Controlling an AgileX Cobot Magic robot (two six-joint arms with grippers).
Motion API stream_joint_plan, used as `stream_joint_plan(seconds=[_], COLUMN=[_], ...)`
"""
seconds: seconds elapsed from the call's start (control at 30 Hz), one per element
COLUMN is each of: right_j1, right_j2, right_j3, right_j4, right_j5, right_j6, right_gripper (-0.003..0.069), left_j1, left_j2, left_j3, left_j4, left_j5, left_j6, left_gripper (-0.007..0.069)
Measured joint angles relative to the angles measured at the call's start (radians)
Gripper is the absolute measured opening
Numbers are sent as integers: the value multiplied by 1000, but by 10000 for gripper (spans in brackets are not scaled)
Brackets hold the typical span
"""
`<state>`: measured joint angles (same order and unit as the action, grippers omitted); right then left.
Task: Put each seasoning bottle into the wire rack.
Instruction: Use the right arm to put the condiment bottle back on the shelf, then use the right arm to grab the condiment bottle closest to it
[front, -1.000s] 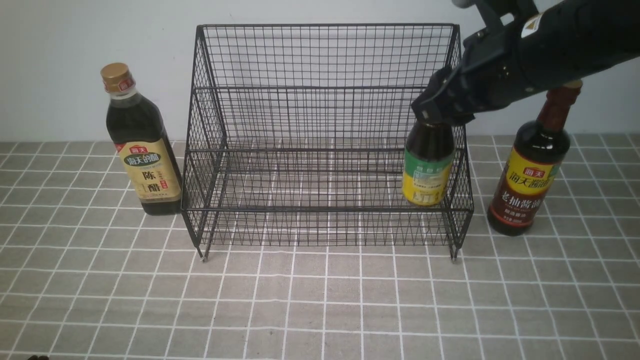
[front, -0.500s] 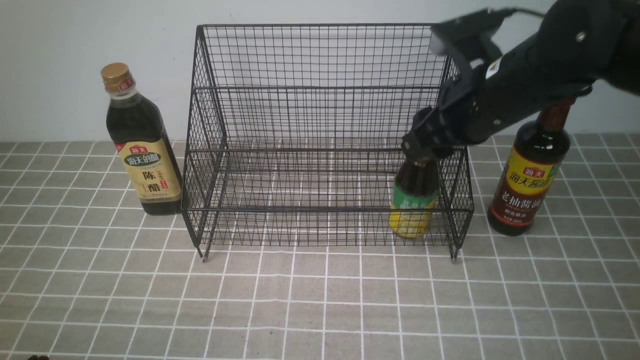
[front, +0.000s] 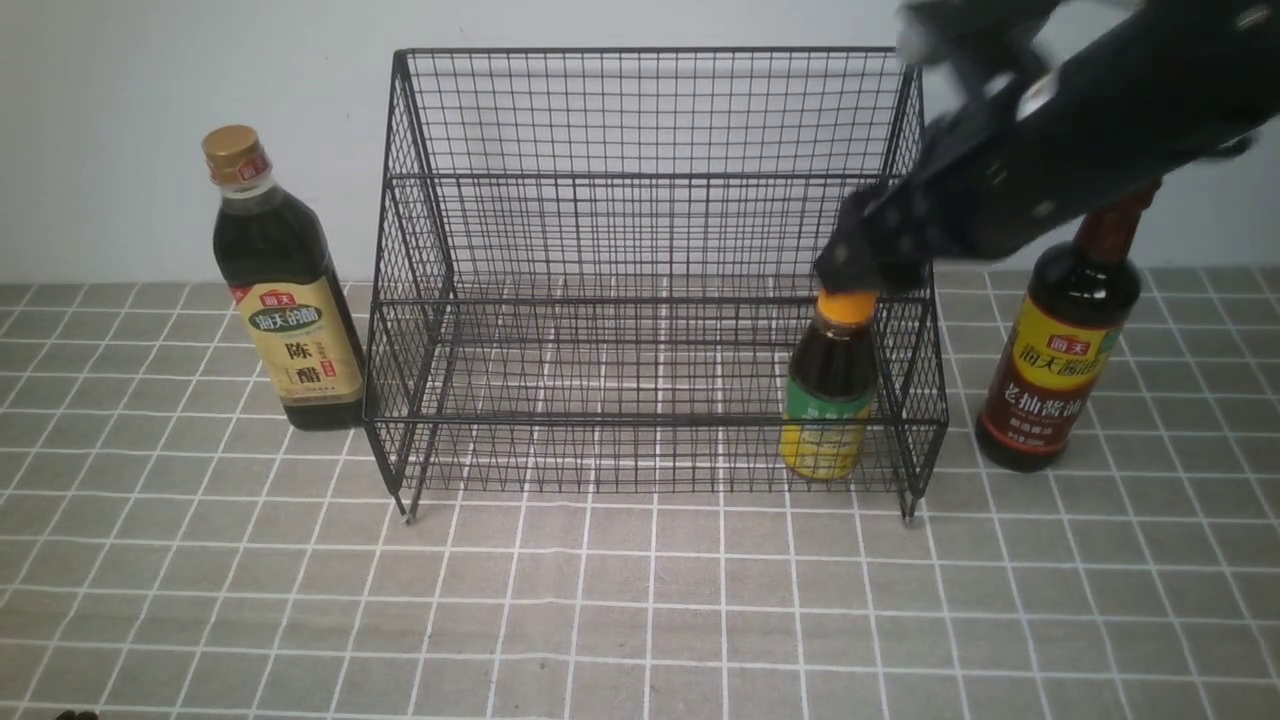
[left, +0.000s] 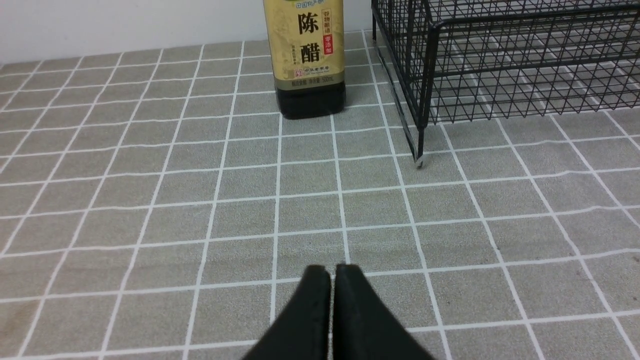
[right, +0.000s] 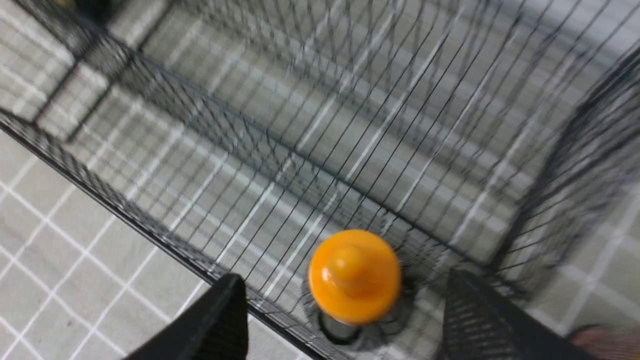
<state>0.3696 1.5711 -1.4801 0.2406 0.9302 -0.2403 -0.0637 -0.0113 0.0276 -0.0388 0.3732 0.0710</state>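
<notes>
The wire rack spreads below and to the left of your right gripper, which hangs over the rack's right end. The gold-capped tall bottle stands on the table past the rack's far end from that gripper. The red-necked tall bottle stands outside the rack, right of the gripper and lower. The small bottle stands upright in the lower tier directly beneath the gripper, its orange cap between the spread fingers, just released. Your left gripper is pressed together, holding nothing.
</notes>
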Motion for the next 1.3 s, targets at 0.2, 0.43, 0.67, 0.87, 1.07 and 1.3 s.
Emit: stream_joint_plan(seconds=[0.2, 0.43, 0.67, 0.87, 1.07, 1.3], right_j1=[-8, -162, -229, -230, -230, -230], right_j2=[-167, -214, -102, -24, 47, 108], right_j3=[-1, -3, -3, -3, -3, -3], right_j4=[-202, -395, -308, -287, -305, -346], right_j5=[-1, 42, 19, -48, -75, -77], right_j6=[126, 340, 323, 314, 335, 355], right_gripper=[491, 492, 492, 492, 492, 470], left_j1=[0, 0, 0, 0, 0, 0], left_j2=[0, 0, 0, 0, 0, 0], left_j3=[0, 0, 0, 0, 0, 0], left_j4=[0, 0, 0, 0, 0, 0], left_j5=[0, 0, 0, 0, 0, 0], left_j6=[0, 0, 0, 0, 0, 0], left_gripper=[-7, -7, -7, -7, -7, -7])
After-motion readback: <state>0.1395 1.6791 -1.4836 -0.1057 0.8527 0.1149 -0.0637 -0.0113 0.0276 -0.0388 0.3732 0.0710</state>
